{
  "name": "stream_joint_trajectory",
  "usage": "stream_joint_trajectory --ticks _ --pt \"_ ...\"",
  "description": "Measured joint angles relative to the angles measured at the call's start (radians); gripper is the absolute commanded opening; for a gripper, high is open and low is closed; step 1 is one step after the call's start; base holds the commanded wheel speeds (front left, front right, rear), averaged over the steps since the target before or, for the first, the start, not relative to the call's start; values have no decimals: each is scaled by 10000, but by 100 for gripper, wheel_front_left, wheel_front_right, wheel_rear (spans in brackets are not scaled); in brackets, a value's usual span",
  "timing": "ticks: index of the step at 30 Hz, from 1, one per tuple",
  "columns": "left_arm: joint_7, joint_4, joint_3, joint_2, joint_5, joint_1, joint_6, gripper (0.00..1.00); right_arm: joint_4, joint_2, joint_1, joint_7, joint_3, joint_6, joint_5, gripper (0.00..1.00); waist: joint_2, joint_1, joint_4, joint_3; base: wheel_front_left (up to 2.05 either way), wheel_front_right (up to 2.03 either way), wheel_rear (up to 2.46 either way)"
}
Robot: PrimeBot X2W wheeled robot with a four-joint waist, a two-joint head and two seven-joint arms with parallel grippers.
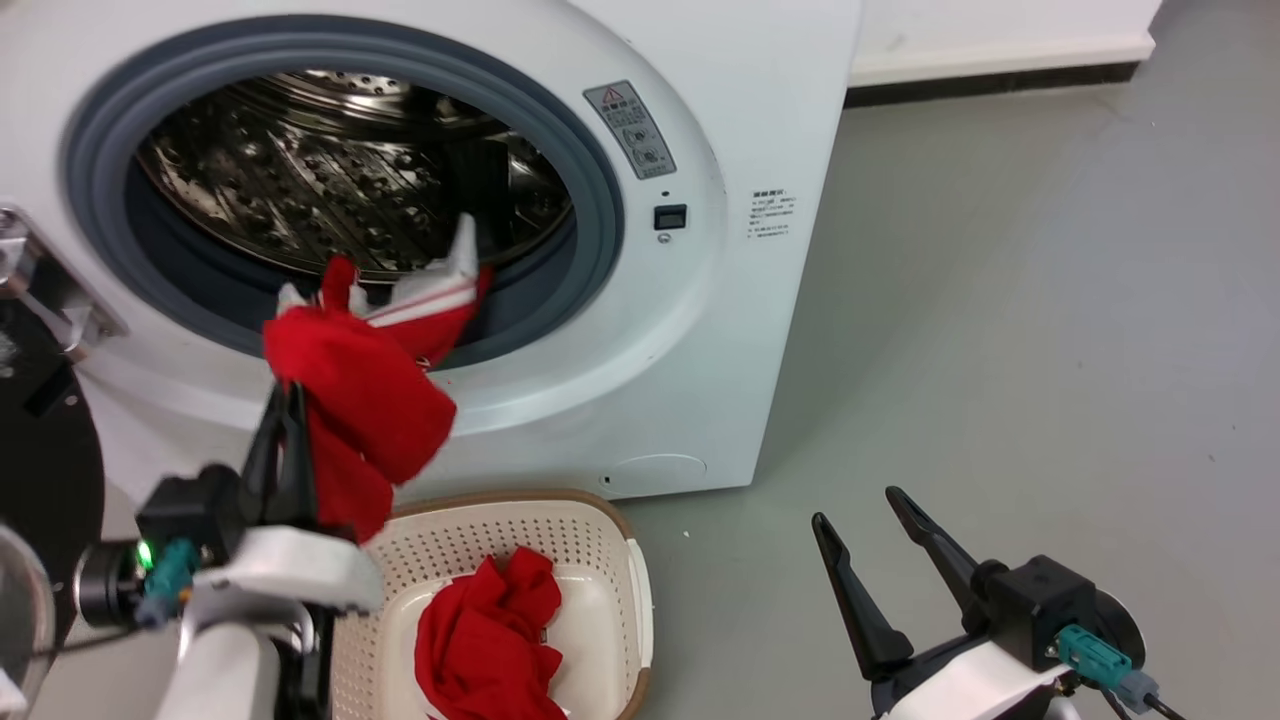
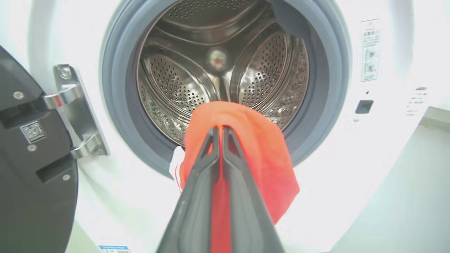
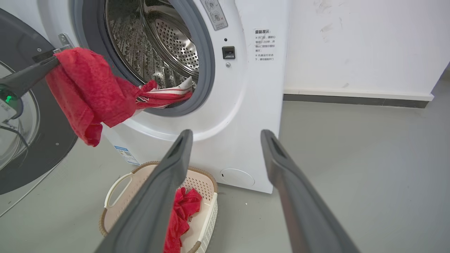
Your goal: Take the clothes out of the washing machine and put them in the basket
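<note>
Step in hand: drawing one garment out of the porthole, judged from how it hangs, with the drop into the basket to follow.
Left gripper [image 1: 283, 410]: centre left of the head view, fingers pressed together on a fold of the red garment [image 1: 375, 400].
Red garment: bunched at the fingertips and hanging below them; a white and striped piece [image 1: 440, 285] lies over the grey door ring. Whether the striped piece is the same garment or a second one cannot be told.
Doing it well: likely lift up and away until the trailing end clears the ring, then swing over the basket before letting go. The cloth is limp and may snag on the lip.
Right gripper [image 1: 856, 505]: lower right, fingers apart, holding nothing, over bare floor [image 1: 1000, 350].
Washing machine [image 1: 760, 150]: upper left, door [image 1: 40, 470] swung open at the left edge.
Drum [image 1: 330, 180]: steel, perforated; no other cloth seen in the visible part.
Basket [image 1: 520, 497]: bottom centre, just before the machine's foot, below the hanging cloth.
Basket contents: one crumpled red garment [image 1: 490, 640] with room to spare.
</note>
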Motion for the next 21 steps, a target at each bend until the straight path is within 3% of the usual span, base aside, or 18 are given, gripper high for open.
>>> stream_joint_trajectory --ticks 13,21 --pt "232 -2412 -516 -387 222 2356 92 0 -376 0 181 211 54 0 -90 100 0 2 445 10 0 0 0" --pt "366 -2132 -794 -677 -81 2982 77 0 -437 0 101 196 50 0 -107 100 0 3 468 614 0 0 0"
